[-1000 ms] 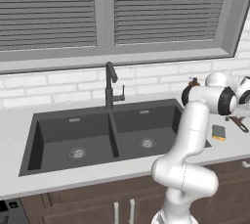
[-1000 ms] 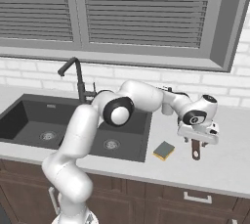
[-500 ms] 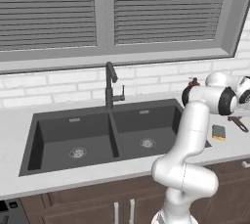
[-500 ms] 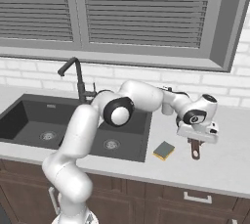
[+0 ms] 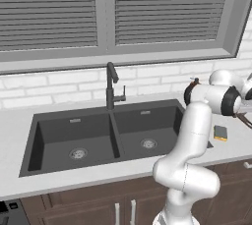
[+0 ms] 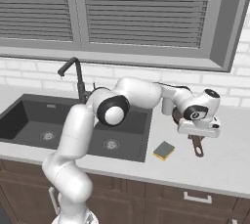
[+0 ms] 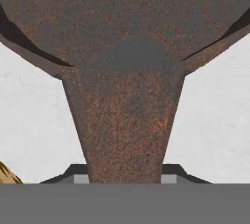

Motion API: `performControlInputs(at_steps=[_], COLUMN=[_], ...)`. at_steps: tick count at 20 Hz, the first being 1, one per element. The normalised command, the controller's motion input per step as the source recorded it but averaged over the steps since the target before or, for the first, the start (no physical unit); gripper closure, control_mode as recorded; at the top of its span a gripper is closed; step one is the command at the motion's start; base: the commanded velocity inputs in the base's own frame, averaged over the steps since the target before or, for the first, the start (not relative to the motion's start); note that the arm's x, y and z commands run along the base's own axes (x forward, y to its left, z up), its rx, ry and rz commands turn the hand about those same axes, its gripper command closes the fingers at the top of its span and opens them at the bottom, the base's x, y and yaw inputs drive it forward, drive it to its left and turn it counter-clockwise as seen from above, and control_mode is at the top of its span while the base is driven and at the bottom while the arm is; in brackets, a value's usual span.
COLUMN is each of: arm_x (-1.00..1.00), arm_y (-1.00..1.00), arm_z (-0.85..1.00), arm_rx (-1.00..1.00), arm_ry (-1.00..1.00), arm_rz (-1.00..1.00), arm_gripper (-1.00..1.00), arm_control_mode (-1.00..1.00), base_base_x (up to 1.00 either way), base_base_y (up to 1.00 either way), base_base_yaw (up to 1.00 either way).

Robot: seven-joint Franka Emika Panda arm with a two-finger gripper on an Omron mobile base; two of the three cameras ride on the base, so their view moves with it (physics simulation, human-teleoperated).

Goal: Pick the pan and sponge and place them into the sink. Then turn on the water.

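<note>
The reddish-brown pan (image 7: 122, 22) lies on the counter to the right of the sink (image 6: 29, 115), and its handle (image 6: 197, 147) points toward the counter's front edge. My gripper (image 6: 195, 139) reaches down over it and is shut on the handle where it meets the bowl. In the hand view the handle (image 7: 124, 120) runs between my two finger tips. The yellow sponge (image 6: 164, 150) (image 5: 220, 132) lies flat just left of the pan, by the sink's right rim; a corner of the sponge (image 7: 6, 175) shows at the hand view's lower left. The dark faucet (image 5: 112, 86) stands behind the sink's divider (image 5: 114, 135).
Pale countertop (image 6: 229, 159) stretches right of the sink. A white brick wall (image 5: 59, 84) and a window with shut blinds (image 5: 49, 13) rise close behind the faucet. My own arm arcs over the right basin (image 6: 122, 125).
My fingers have closed on the pan's handle. The arm and the pan have moved a little; the sponge has stayed where it was.
</note>
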Motion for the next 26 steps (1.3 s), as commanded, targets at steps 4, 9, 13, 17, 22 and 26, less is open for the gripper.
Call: performControlInputs(at_steps=[4,9,13,17,22,26], arm_x=[-0.22,-0.09,-0.18,-0.24,-0.33,-0.26], arm_y=[0.01,0.34,0.53,0.63,0.85,1.00], arm_z=[0.46,0.30,0.14,0.02,0.00,0.00], arm_rx=[0.00,0.00,-0.02,-0.02,-0.04,-0.09], arm_ry=[-0.03,0.00,-0.01,-0.05,-0.12,-0.05], arm_rz=[0.12,0.19,0.23,0.20,0.19,0.19], arm_gripper=[1.00,1.00,1.00,1.00,1.00,1.00], arm_control_mode=[-1.00,-1.00,-1.00,-1.00,-1.00,-1.00], base_base_x=[0.00,0.00,0.00,0.00,0.00,0.00], base_base_y=[0.00,0.00,0.00,0.00,0.00,0.00], base_base_yaw=[0.00,0.00,0.00,0.00,0.00,0.00])
